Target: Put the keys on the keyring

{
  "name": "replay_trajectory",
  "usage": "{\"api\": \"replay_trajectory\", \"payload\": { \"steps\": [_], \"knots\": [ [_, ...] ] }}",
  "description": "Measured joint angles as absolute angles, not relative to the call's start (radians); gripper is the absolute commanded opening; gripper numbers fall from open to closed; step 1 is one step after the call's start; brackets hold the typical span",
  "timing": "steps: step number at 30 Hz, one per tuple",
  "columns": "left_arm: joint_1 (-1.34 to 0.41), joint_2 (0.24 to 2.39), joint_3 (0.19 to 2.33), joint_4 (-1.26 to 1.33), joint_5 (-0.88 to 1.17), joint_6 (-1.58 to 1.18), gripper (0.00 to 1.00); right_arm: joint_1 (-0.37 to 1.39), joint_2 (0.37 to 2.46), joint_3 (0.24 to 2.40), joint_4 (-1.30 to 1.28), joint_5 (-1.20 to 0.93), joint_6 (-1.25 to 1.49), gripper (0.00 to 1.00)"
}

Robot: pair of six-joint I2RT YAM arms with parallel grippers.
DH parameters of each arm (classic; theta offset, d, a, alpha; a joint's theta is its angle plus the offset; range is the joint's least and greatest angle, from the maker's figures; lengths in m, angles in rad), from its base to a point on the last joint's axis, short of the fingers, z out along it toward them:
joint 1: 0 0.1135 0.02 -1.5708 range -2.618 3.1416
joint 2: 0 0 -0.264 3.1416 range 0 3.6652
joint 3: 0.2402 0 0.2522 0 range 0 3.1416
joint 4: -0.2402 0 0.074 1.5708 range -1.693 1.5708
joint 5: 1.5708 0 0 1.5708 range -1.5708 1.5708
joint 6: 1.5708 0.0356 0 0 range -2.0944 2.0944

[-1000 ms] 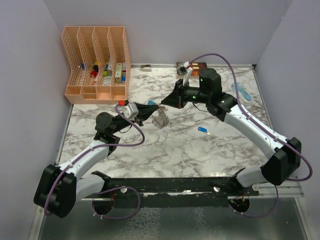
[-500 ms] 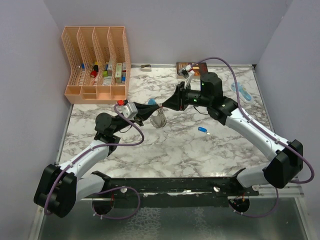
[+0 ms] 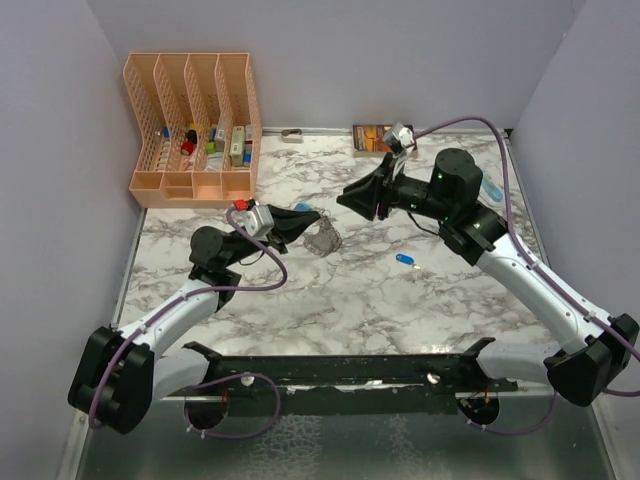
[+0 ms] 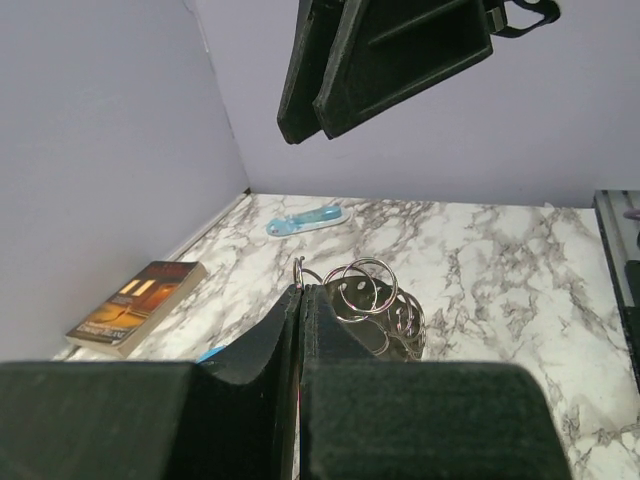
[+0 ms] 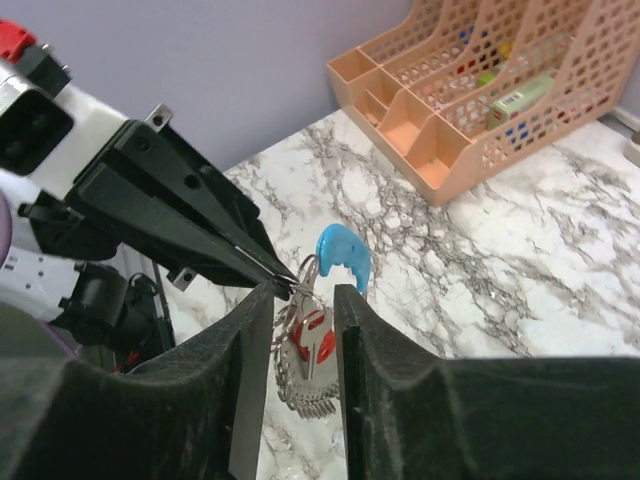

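Left gripper (image 4: 301, 290) pinches the loose grey metal keyring (image 4: 370, 300), mid-frame.
Likely light, floppy, slippery; grip one ring. Right gripper (image 5: 303, 292) spread.

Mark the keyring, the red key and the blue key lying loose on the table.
keyring (image 5: 338, 250): right wrist view, on its curved light-blue strap.
red key (image 5: 316, 340): right wrist view, on its red tag.
blue key (image 3: 405, 259): top view, on the middle of its blue tag.
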State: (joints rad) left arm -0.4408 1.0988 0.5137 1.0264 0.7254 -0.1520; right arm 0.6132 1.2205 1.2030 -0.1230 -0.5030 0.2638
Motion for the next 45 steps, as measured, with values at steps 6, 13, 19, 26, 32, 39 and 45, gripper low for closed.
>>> {"api": "replay_trajectory", "payload": {
  "steps": [6,13,19,26,32,39,45],
  "knots": [
    [-0.441,1.108,0.514,1.065,0.791,-0.205,0.0,0.613,1.219,1.196,-0.109,-0.616,0.13,0.16],
    [-0.441,1.11,0.514,1.098,0.842,-0.25,0.0,0.613,1.23,1.198,-0.143,-0.708,0.045,0.16],
    [-0.441,1.11,0.514,1.116,0.863,-0.274,0.0,0.613,1.25,1.198,-0.176,-0.776,0.019,0.17],
    [-0.441,1.111,0.514,1.145,0.878,-0.306,0.0,0.613,1.275,1.203,-0.192,-0.83,0.011,0.22],
    [-0.441,1.115,0.514,1.151,0.89,-0.314,0.0,0.613,1.298,1.207,-0.205,-0.852,0.01,0.25],
    [-0.441,1.119,0.516,1.151,0.897,-0.317,0.0,0.613,1.308,1.211,-0.208,-0.865,0.012,0.26],
    [-0.441,1.126,0.516,1.145,0.899,-0.316,0.0,0.613,1.308,1.213,-0.207,-0.876,0.019,0.25]
  ]
}}
